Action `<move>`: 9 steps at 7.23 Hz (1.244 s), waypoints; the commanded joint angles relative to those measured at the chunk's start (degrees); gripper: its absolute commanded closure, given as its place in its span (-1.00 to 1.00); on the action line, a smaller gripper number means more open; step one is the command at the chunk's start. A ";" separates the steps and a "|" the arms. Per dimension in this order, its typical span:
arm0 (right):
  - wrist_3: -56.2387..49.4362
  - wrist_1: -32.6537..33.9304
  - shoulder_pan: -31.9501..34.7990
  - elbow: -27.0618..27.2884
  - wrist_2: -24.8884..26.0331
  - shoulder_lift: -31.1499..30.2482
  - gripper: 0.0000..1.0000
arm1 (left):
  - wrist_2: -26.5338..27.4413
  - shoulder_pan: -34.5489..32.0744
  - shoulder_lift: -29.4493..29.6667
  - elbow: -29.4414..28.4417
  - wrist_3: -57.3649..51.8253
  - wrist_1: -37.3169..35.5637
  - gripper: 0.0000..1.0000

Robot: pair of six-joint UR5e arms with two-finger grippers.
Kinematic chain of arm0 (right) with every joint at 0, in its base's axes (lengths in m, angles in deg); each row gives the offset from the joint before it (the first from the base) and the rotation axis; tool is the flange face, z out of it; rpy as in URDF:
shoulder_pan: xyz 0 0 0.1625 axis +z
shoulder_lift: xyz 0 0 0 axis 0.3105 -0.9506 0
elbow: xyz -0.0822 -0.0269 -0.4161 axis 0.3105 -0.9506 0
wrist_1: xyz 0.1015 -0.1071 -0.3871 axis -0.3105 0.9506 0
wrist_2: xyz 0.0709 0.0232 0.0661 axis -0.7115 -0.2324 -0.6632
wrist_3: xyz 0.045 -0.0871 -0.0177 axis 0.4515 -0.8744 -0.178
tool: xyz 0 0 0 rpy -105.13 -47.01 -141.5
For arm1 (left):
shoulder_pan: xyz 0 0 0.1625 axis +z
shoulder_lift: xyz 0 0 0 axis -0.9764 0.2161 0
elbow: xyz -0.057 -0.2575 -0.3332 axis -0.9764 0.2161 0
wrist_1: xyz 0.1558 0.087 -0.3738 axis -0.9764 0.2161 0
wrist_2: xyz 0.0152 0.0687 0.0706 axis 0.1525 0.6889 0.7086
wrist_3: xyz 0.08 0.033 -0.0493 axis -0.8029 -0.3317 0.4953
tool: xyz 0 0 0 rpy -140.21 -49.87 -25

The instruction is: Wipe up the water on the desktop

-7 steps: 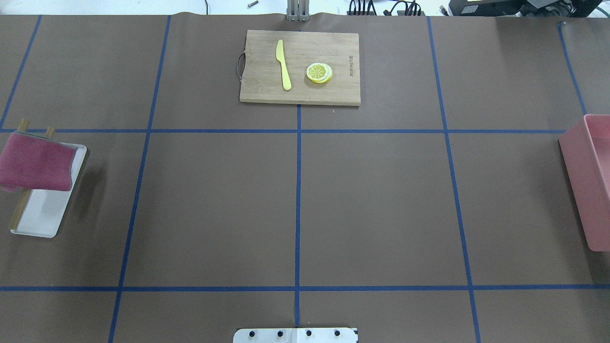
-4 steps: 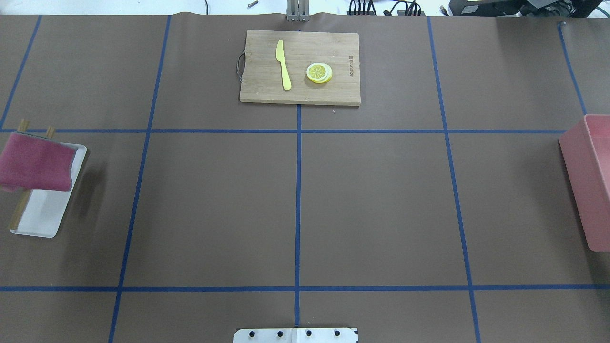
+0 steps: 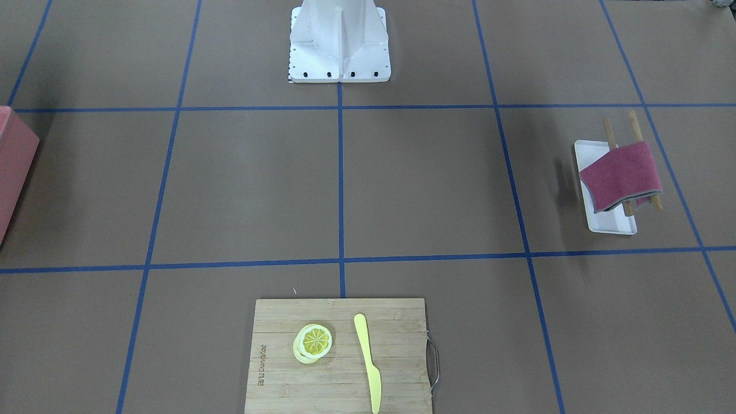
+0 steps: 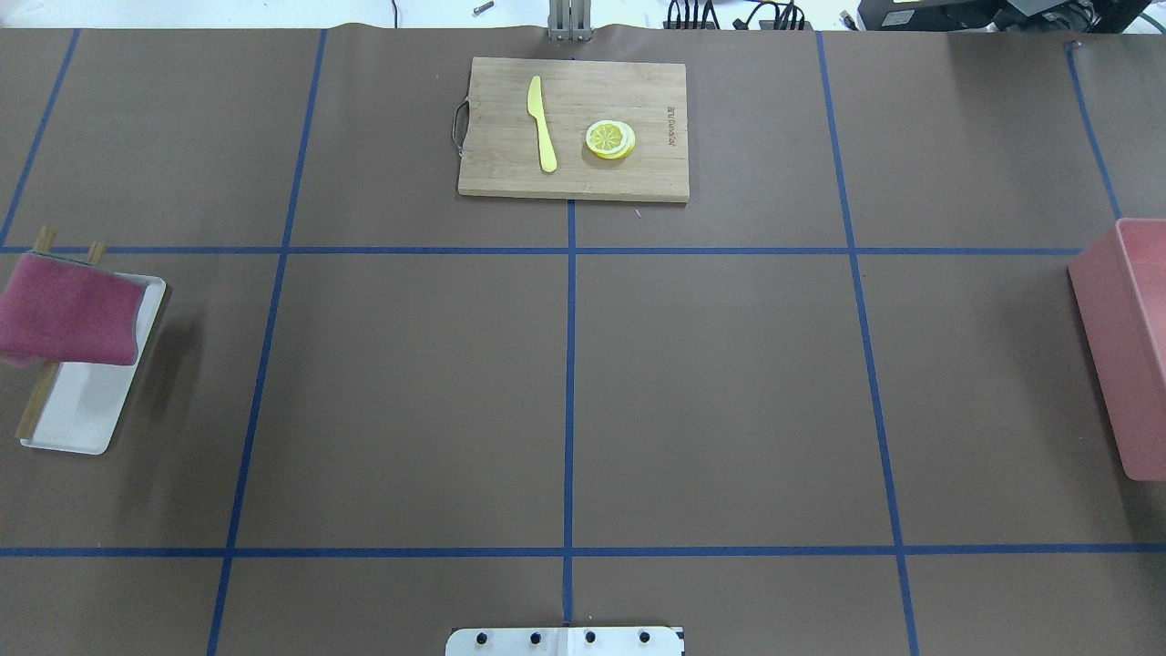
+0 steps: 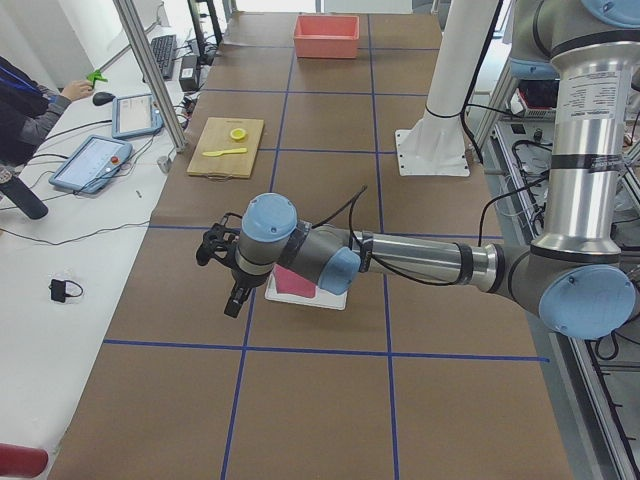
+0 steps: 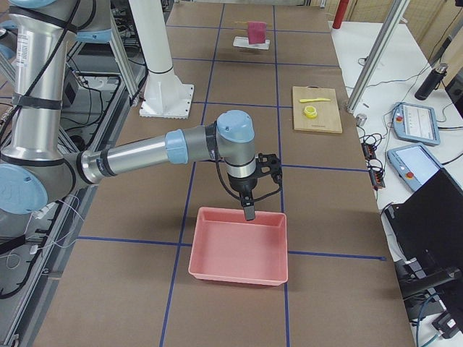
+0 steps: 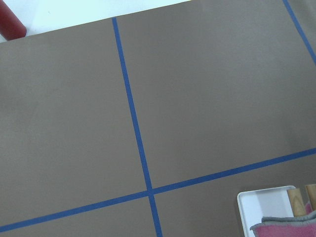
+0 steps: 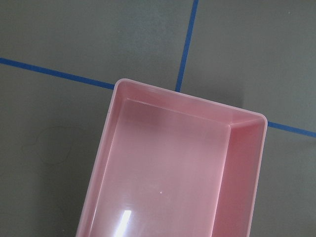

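Brown and matte, the desktop fills every view, crossed by blue tape lines. The overhead and front cameras give me neither arm. Both claws show only in the side views, small and dark, and from there I cannot tell whether either one is spread or pressed together.

The left claw hangs point-down above the desktop, just beside the white tray on the side away from the robot. The arm covers part of the tray in that side view. The left wrist camera catches only a corner of the tray, with an edge of the red cloth cut off at the bottom right. Overhead, the cloth is draped over two wooden rails and runs off the left edge.

The right claw hangs over the pink bin, at its rim nearest the table's middle, with the desktop below and around it. Overhead, the bin is cut off at the right edge. Beside the bin, the right wrist camera shows a faint curved outline on the desktop, and I cannot tell what it is.

Well apart from both claws, the cutting board carries a yellow knife and lemon slices.
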 commanded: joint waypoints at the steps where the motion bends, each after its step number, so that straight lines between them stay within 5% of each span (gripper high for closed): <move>1: 0.78 -0.02 0.05 0.22 0.02 0.06 -1.00 | -0.17 0.78 -0.71 -0.03 0.44 6.00 -0.97; 3: 0.70 -0.02 0.05 -0.04 0.37 -0.38 -1.00 | -2.54 7.88 -2.80 0.14 9.06 6.98 -0.97; 7: 0.70 0.07 0.05 -0.04 0.28 -0.74 -1.00 | -2.37 18.61 -10.02 -0.47 32.14 26.03 -0.94; 9: 0.70 0.07 0.05 -0.13 0.37 -0.74 -1.00 | -2.37 20.82 -10.29 -0.47 32.88 27.47 -0.55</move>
